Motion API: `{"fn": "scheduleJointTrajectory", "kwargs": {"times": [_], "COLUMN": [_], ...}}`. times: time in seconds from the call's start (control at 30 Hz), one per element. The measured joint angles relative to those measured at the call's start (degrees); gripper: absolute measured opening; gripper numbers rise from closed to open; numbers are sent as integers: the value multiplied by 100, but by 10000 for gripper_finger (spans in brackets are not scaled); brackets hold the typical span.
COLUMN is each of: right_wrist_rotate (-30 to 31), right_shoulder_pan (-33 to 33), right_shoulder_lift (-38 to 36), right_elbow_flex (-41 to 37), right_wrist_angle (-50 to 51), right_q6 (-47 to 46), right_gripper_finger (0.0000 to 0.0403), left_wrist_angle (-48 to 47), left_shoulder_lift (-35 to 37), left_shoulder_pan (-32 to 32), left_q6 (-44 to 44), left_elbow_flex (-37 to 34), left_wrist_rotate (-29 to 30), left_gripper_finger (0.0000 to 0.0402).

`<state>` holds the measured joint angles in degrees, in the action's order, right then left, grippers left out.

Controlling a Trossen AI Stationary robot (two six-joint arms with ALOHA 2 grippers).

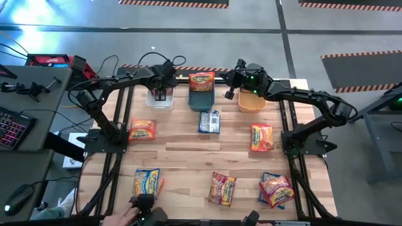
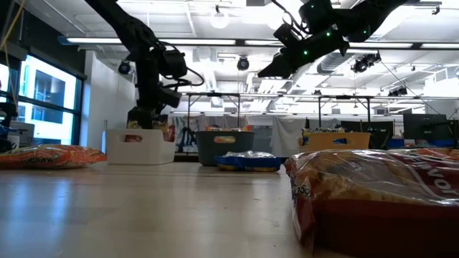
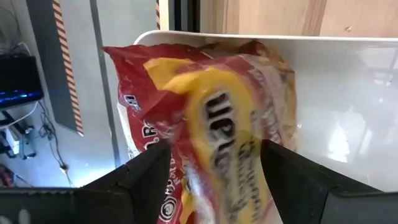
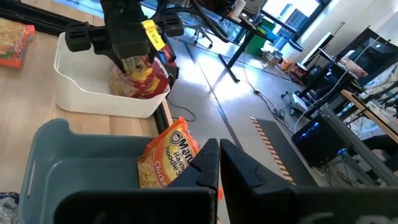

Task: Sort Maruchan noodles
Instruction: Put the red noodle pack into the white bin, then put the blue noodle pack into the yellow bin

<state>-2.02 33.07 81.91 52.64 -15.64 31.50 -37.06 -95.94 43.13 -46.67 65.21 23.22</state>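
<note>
My left gripper [image 1: 161,94] hangs over the white bin [image 1: 158,103] at the table's far edge, pointing steeply down. Its fingers stand partly open, with a red Maruchan packet [image 3: 211,124] upright between them, inside the bin. My right gripper [image 4: 217,171] is shut and empty; it hovers by the far right corner of the teal bin [image 1: 202,100]. An orange packet [image 4: 168,158] leans against the teal bin's far wall. Several more packets lie flat on the table: orange [image 1: 142,129], blue [image 1: 209,121] and orange [image 1: 261,137]. My left gripper has its fingers [image 3: 146,180] on either side of the red packet's upper half [image 3: 186,155], coming from above. I cannot tell whether they touch it. The packet shows blurred, and its lower end [image 4: 146,87] is down in the white bin.
An orange bin [image 1: 251,103] stands to the right of the teal bin. Near the front edge lie more packets [image 1: 147,182], [image 1: 222,188] and a small pile [image 1: 276,188]. The bare wood in the middle of the table [image 1: 188,150] is free room.
</note>
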Motion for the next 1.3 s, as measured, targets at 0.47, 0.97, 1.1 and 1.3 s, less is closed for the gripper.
{"fn": "scheduleJointTrajectory", "kwargs": {"times": [0.47,0.97,1.1,1.3], "right_wrist_rotate": [0,2,2,81], "right_shoulder_pan": [-1,-8,-8,-10], "right_shoulder_lift": [0,0,0,-2], "right_elbow_flex": [0,0,0,-2], "right_wrist_angle": [95,122,134,355], "right_q6": [0,-83,-201,-193], "right_gripper_finger": [0,0,0,0], "left_wrist_angle": [-26,-57,295,1183], "left_shoulder_lift": [266,1838,2261,2839], "left_shoulder_pan": [-266,-456,-550,-962], "left_q6": [8,2093,2693,2705], "left_elbow_flex": [4,4,-148,-1307], "left_wrist_rotate": [901,504,-589,-1769], "left_gripper_finger": [243,215,169,76]}}
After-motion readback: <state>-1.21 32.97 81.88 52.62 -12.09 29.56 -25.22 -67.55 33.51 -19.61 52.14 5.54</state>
